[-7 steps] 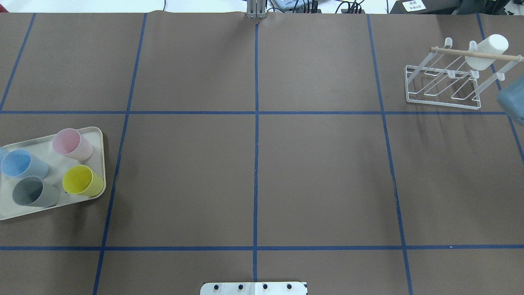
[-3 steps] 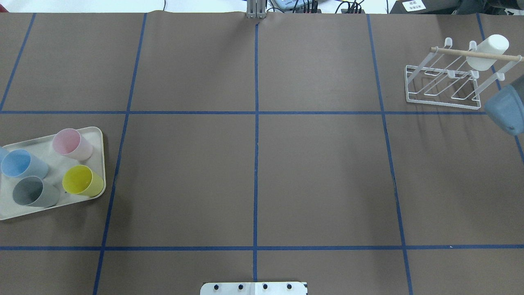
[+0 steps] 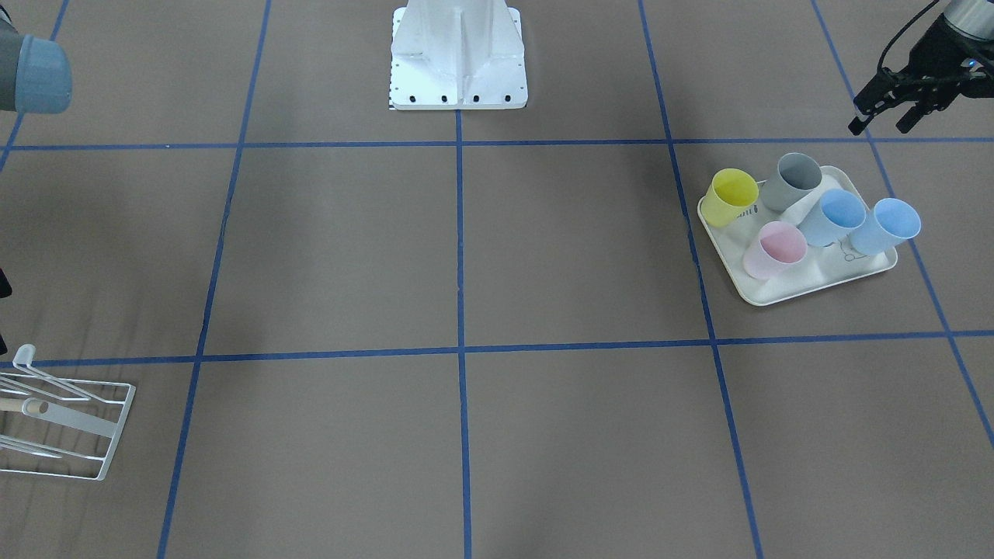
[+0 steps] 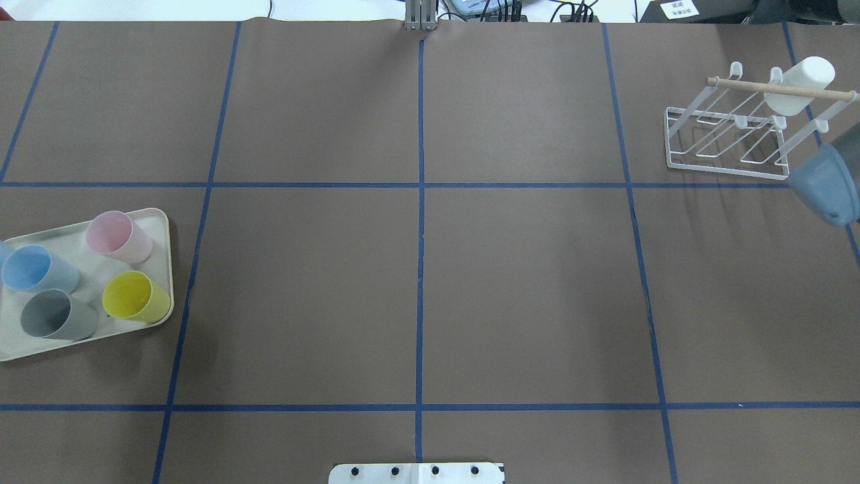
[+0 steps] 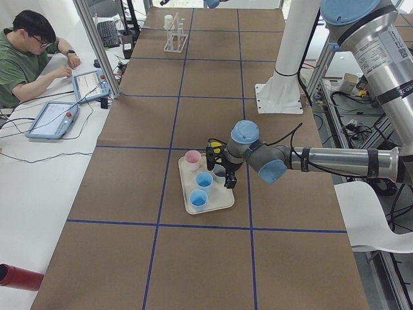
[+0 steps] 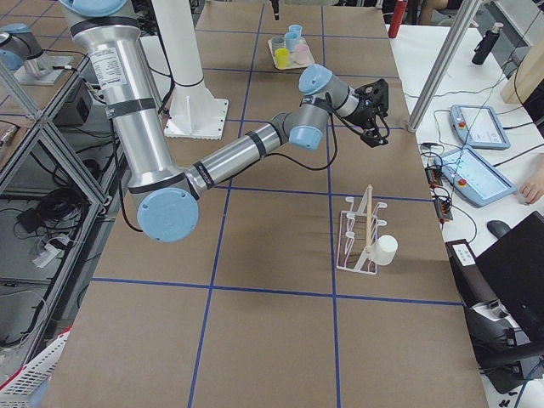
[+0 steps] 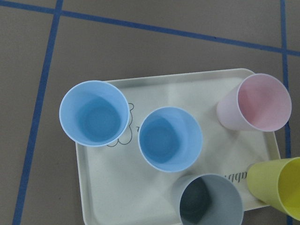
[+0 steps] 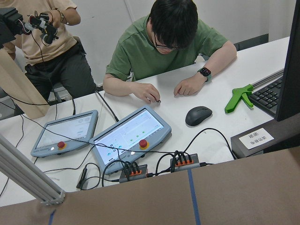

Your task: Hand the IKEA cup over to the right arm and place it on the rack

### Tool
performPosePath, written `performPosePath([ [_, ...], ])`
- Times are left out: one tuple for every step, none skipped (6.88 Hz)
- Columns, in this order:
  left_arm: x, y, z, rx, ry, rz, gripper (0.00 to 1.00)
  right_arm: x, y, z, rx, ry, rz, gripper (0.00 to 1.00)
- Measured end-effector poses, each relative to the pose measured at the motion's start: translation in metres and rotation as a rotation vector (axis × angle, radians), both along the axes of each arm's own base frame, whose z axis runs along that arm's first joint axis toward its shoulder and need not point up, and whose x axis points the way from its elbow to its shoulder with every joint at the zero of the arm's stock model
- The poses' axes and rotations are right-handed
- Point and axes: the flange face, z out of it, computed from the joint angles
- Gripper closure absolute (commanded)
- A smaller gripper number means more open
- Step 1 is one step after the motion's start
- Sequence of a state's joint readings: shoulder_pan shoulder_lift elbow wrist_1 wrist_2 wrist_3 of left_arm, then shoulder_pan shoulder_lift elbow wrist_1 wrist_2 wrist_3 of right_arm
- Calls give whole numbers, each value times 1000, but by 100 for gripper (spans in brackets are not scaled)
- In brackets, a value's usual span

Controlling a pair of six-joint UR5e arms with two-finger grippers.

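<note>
IKEA cups (image 4: 127, 296): five stand upright on the tray (image 3: 815, 276) at the left end of the desk (image 4: 524, 269). They are the yellow cup (image 7: 276, 187), grey cup (image 7: 208, 201), pink cup (image 7: 262, 103), first blue cup (image 7: 93, 112) and second blue cup (image 7: 170, 138). None is lifted. Which one is to be taken cannot be told.

Change: against the overhead frames of the last second, the cups, tray and rack (image 4: 725, 171) sit where they were. Only the blue-grey joint (image 4: 823, 185) of the right arm has moved, coming further into the overhead view near the rack's corner.

Left hand (image 3: 881, 116): hangs above the tray, fingers spread wide, holding nothing. Its wrist camera looks down into the cups.

Right hand (image 6: 371, 102): seen mainly in the right side view, raised near the operators' edge of the desk, apart from the rack. It is wide open.

Rack: at the desk's far right end. A white cup (image 4: 799, 84) already hangs on one prong by the dowel (image 4: 746, 85). The other prongs appear free.

Assessment: the pick has not begun. The right arm's shift suggests repositioning, probably for the hand-over. The left hand must first descend on one cup.
</note>
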State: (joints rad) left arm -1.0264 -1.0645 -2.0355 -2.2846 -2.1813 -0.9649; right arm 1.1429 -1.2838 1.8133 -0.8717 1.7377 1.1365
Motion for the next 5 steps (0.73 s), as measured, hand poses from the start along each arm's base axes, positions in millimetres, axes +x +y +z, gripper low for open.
performPosePath([
  [12, -10, -3, -57, -13, 22, 1, -2, 0, -4, -1, -13, 3, 1],
  [26, -26, -14, -124, -24, 41, 1, -4, -1, -9, -2, -31, 8, 1],
  [35, -38, -24, -169, -36, 49, 1, -6, -1, -13, -1, -40, 10, 1],
  [40, -43, -26, -192, -46, 53, 1, -6, -1, -15, 1, -44, 10, 1],
  [42, -46, -21, -205, -54, 55, 1, -7, 0, -15, 1, -44, 10, 1],
])
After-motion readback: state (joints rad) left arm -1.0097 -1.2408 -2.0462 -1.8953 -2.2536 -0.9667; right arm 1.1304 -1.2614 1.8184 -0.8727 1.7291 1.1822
